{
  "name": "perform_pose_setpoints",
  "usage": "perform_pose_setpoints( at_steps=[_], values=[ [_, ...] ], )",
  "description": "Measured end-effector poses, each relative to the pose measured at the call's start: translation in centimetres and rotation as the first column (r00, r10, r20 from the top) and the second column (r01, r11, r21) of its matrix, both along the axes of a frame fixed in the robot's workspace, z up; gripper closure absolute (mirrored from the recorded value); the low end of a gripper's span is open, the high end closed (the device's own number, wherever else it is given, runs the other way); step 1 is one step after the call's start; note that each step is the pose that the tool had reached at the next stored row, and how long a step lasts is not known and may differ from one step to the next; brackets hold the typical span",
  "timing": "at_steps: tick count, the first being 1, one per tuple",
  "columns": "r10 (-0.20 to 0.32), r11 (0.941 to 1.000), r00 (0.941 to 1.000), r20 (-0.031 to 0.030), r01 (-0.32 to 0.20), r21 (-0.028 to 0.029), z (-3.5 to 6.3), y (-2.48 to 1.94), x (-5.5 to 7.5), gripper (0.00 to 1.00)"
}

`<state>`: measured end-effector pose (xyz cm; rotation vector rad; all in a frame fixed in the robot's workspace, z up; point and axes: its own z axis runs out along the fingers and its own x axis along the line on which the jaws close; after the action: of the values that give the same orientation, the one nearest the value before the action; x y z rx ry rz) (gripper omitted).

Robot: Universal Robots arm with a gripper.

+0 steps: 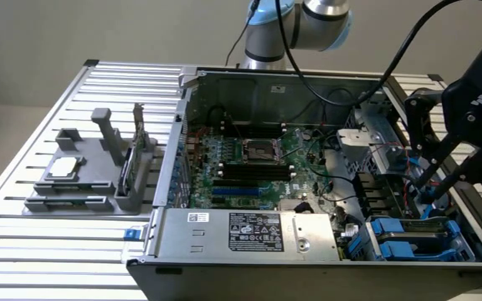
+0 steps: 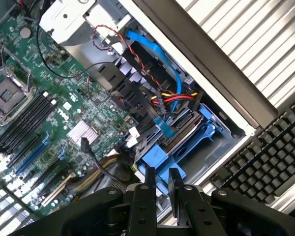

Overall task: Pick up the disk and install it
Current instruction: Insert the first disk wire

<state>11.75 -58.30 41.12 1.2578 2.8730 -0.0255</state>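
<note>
The disk's blue carrier stands on edge in the drive bay at the near corner of the open computer case, on the exterior view's right. In the wrist view the blue carrier sits between the bay rails, and the metal face is hard to make out. My black gripper hangs just above that bay. In the wrist view the gripper points at the carrier's near end. Its fingers stand a narrow gap apart with nothing between them.
Red, yellow and blue cables run beside the bay. The green motherboard fills the case floor, with the power supply at the front. A grey fixture with a silver chip and an upright card stands on the slatted table. A keyboard lies outside the case.
</note>
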Motion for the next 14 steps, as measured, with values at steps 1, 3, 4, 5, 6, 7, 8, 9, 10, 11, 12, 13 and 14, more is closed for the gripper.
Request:
perform_pose_setpoints(
  at_steps=[1,3,4,5,6,7,8,9,10,11,12,13,14],
  values=[
    [-0.013,0.9999,0.9999,0.0,0.013,0.0,-0.01,0.0,0.0,0.75],
    [-0.039,0.9993,0.9993,0.0,0.039,0.0001,-0.05,0.0,0.02,0.75],
    [-0.052,0.9987,0.9987,0.0,0.052,0.0001,-0.06,0.01,0.02,0.75],
    [-0.064,0.998,0.998,0.0,0.064,0.0001,-0.08,0.01,0.03,0.75],
    [-0.077,0.997,0.997,0.0,0.077,0.0002,-0.1,0.01,0.03,0.75],
    [-0.091,0.9959,0.9959,0.0,0.091,0.0002,-0.12,0.01,0.03,0.75],
    [-0.105,0.9944,0.9944,0.0,0.105,0.0001,-0.13,0.01,0.04,0.75],
    [-0.118,0.9931,0.9931,0.0,0.118,0.0,-0.15,0.01,0.05,0.75],
    [-0.13,0.9915,0.9915,0.0,0.13,0.0001,-0.17,0.02,0.07,0.75],
    [-0.142,0.9899,0.9899,0.0,0.142,0.0001,-0.19,0.02,0.08,0.75],
    [-0.154,0.9881,0.9881,0.0,0.154,0.0,-0.21,0.02,0.09,0.75],
    [-0.166,0.9862,0.9862,0.0,0.166,0.0001,-0.23,0.03,0.11,0.75],
    [-0.178,0.9841,0.9841,0.0,0.178,0.0001,-0.25,0.03,0.13,0.75]
  ],
)
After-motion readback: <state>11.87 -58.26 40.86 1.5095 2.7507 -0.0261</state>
